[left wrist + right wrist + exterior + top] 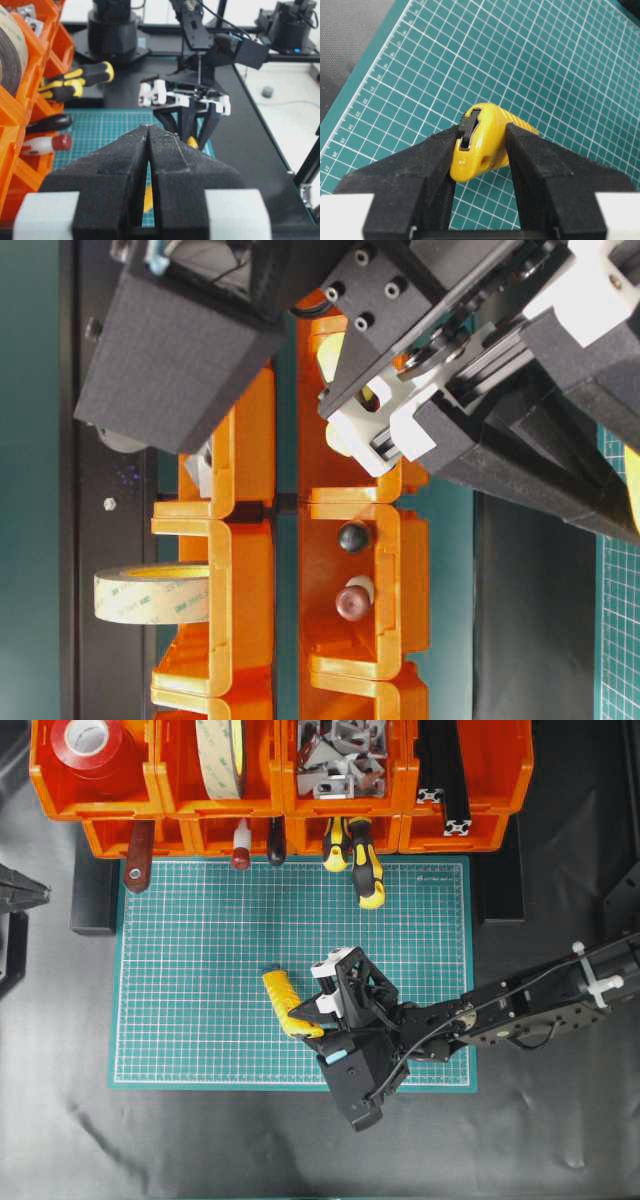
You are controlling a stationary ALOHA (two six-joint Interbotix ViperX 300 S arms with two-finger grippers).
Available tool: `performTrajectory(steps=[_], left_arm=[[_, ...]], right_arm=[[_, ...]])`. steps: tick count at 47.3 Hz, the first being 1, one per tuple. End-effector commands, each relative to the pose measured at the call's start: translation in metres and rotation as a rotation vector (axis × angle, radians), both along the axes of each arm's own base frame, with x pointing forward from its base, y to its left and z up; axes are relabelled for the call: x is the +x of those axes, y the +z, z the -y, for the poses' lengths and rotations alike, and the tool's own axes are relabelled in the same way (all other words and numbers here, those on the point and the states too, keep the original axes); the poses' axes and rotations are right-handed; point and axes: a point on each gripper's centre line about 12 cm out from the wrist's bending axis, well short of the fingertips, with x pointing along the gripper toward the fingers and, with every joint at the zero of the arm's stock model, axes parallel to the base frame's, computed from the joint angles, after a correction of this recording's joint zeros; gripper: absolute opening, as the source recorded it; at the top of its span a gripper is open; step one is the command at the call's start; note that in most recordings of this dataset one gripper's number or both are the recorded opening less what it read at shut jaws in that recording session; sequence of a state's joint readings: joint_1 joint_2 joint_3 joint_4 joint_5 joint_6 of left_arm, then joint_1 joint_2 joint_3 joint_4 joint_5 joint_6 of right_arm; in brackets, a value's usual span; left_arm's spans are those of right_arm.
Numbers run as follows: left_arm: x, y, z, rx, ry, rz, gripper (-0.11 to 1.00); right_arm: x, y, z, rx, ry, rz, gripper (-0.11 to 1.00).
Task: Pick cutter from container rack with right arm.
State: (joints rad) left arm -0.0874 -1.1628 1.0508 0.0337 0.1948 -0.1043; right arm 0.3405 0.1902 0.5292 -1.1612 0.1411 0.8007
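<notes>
Two black fingers (415, 175) tight on either side of the cutter (482, 142).

Black sheeting (200, 1140) over the table, faintly creased and glossy under even overhead light. Green gridded cutting mat (200, 980) laid square in the middle. Beyond, in the left wrist view, a pale white tabletop (285, 115) with a small grey round object (268, 91) on it.

A black-covered counter (200, 1140) carries a green mat (190, 1000) — and, at its far edge, the orange rack (280, 800) on its black frame.
</notes>
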Motion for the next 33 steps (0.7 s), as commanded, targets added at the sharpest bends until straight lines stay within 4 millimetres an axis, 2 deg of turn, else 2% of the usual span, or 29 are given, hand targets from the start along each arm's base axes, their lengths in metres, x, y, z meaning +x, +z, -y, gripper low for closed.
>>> performTrajectory(steps=[1,12,15,20,23,26,33], left_arm=[[0.002,0.005,0.0,-0.014,0.002,0.007,0.0],[0.002,0.004,0.0,-0.034,0.003,0.002,0.0],[0.002,0.004,0.0,-0.036,0.003,0.003,0.0],[0.001,0.005,0.0,-0.036,0.001,0.008,0.0],[0.001,0.005,0.0,-0.034,0.002,0.008,0.0],[0.001,0.005,0.0,-0.036,0.001,0.009,0.0],[0.001,0.005,0.0,-0.036,0.001,0.008,0.0]], right_arm=[[-0.002,-0.002,0.005,-0.004,-0.036,-0.011,0.27],[-0.008,0.004,0.004,-0.049,-0.061,-0.009,0.29],[-0.009,0.008,0.005,-0.049,-0.067,-0.003,0.38],[-0.009,0.013,0.005,-0.035,-0.074,0.008,0.62],[-0.01,0.016,0.005,-0.028,-0.079,0.011,0.71],[-0.011,0.019,0.005,-0.016,-0.086,0.017,0.76],[-0.013,0.027,0.002,0.011,-0.093,0.027,0.76]])
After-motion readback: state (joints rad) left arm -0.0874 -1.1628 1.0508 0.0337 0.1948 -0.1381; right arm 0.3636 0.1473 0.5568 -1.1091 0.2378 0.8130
